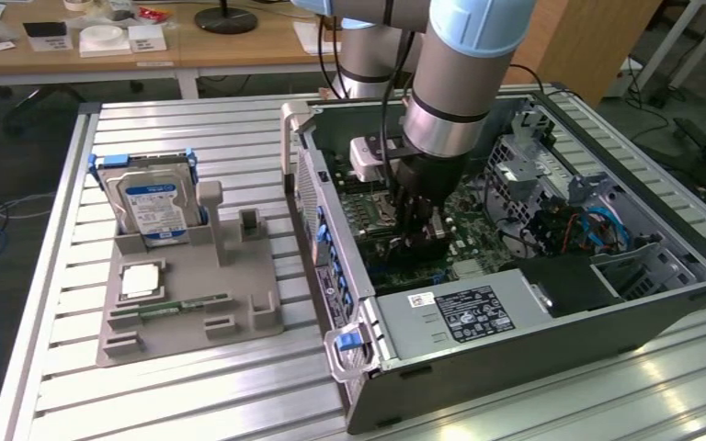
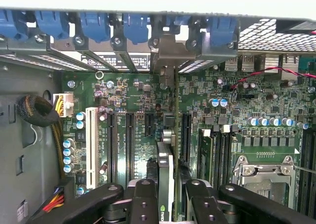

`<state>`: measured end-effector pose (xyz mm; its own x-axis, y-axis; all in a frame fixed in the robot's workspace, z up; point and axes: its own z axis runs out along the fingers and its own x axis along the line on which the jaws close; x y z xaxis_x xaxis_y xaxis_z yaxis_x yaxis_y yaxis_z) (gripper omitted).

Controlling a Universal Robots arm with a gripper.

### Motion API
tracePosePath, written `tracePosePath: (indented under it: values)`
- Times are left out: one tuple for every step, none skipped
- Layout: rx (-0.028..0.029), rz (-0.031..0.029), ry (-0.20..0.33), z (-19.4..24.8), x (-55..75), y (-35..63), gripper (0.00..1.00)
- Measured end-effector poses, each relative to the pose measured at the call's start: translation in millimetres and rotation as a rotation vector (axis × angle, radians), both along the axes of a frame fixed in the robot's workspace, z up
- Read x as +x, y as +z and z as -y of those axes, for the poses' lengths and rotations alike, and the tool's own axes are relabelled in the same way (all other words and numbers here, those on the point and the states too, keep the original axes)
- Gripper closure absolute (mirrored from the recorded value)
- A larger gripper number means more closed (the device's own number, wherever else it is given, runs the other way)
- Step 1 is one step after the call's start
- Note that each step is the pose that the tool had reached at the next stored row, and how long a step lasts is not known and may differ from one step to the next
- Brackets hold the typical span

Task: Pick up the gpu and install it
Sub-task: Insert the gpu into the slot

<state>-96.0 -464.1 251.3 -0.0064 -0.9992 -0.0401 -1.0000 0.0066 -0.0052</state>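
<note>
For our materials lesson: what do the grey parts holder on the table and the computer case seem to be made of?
Parts holder: probably plastic, perhaps 3D-printed; matte uniform grey with blocky moulded slots. Computer case: likely painted sheet metal; thin, dark grey folded walls and perforated panels.

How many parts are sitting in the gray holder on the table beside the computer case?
3: a hard drive upright at the holder's back, a silver square chip in its middle, and a narrow green RAM stick toward its front. The other slots look vacant.
</note>
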Motion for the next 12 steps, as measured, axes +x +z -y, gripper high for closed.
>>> tracePosePath:
  values:
    - [0.0001,0.0,0.0,0.0,0.0,0.0,0.74]
    - [0.0,0.0,0.0,0.0,0.0,0.0,0.74]
    - [0.0001,0.0,0.0,0.0,0.0,0.0,0.74]
    - [0.0001,0.0,0.0,0.0,0.0,0.0,0.74]
    - [0.0001,0.0,0.0,0.0,0.0,0.0,0.74]
    - [0.0001,0.0,0.0,0.0,0.0,0.0,0.74]
    - [0.0001,0.0,0.0,0.0,0.0,0.0,0.74]
    - [0.0001,0.0002,0.0,0.0,-0.1,-0.1,0.74]
    - [0.0002,0.0004,0.0,-0.1,-0.4,-0.1,0.74]
    - [0.0002,0.0007,0.0,-0.1,-0.8,-0.1,0.74]
    - [0.0003,0.0009,0.0,-0.1,-1.4,-0.1,0.74]
    - [0.0001,0.0013,0.0,0.0,-2.1,-0.1,0.74]
